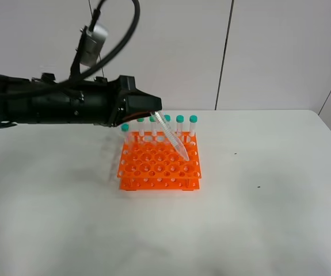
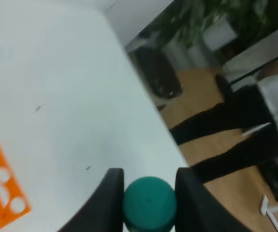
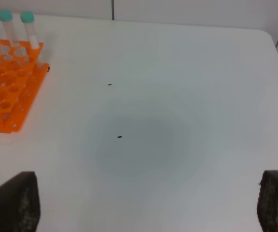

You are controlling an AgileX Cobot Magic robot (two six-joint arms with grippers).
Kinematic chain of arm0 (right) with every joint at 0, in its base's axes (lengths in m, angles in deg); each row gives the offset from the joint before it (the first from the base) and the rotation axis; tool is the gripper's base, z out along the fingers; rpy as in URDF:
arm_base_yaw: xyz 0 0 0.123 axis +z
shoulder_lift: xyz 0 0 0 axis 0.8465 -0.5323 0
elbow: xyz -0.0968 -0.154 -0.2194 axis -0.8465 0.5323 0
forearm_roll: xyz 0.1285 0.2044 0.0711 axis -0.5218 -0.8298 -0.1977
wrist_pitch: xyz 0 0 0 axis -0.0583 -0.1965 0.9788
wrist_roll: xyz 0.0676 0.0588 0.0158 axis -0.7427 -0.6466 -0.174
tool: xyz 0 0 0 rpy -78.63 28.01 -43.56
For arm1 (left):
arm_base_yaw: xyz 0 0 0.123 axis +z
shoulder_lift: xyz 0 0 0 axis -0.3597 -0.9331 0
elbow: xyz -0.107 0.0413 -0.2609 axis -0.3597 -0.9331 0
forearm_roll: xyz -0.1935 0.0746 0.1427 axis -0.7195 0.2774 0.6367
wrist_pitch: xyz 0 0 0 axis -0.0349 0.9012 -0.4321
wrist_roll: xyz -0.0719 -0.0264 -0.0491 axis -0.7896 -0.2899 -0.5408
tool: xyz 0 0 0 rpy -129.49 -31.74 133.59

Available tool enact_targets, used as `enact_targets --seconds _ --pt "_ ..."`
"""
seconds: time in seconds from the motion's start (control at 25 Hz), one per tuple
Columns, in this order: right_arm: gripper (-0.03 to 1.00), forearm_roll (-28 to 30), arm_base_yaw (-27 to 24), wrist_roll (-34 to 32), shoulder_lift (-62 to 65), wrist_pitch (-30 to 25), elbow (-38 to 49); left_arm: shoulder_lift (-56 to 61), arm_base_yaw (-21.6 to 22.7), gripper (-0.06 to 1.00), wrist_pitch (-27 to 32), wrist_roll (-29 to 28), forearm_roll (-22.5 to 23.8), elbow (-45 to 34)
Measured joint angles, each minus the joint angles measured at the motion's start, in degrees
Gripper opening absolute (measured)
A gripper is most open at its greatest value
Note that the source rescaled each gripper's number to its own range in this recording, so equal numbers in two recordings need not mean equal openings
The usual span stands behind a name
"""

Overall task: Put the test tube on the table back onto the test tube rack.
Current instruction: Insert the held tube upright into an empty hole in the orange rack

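Above the test tube rack [image 1: 153, 165], off the bench [image 1: 269, 201]: test tube [image 1: 172, 140] clenched at its teal cap [image 2: 149, 203] by left claw [image 1: 153, 114], long axis tilted, conical tip slanting down away from the claw, well above the top tier. Right claw [image 3: 144, 200] released, empty. Bring axis upright before lowering.

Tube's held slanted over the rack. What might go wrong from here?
The test tube is slanted, tip over the test tube rack: it may jam on a hole's rim. The left fingers pinch it at the cap, so it could pivot. The back-row tubes stand close and might get knocked.
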Motion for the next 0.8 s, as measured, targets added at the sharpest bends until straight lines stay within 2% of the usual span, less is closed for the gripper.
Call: enact_targets --seconds 0.2,0.52,0.64,0.68,0.72,0.8 --pt "1.0 0.0 0.0 0.0 0.0 0.0 0.0 8.4 0.0 0.0 -3.0 -2.2 7.0 0.3" --pt "1.0 0.0 0.0 0.0 -0.1 0.0 0.0 12.6 0.0 0.0 -20.9 -2.4 22.6 0.3" --pt "1.0 0.0 0.0 0.0 -0.1 0.0 0.0 12.6 -0.4 0.0 -25.9 -5.2 34.4 0.3" --pt "1.0 0.0 0.0 0.0 -0.1 0.0 0.0 12.6 -0.9 0.0 -26.8 -8.7 38.9 0.3" --pt "1.0 0.0 0.0 0.0 -0.1 0.0 0.0 12.6 -1.4 0.0 -27.6 -13.8 45.3 0.3" --pt "1.0 0.0 0.0 0.0 -0.1 0.0 0.0 12.6 -3.0 0.0 -29.5 -26.8 60.8 0.3"
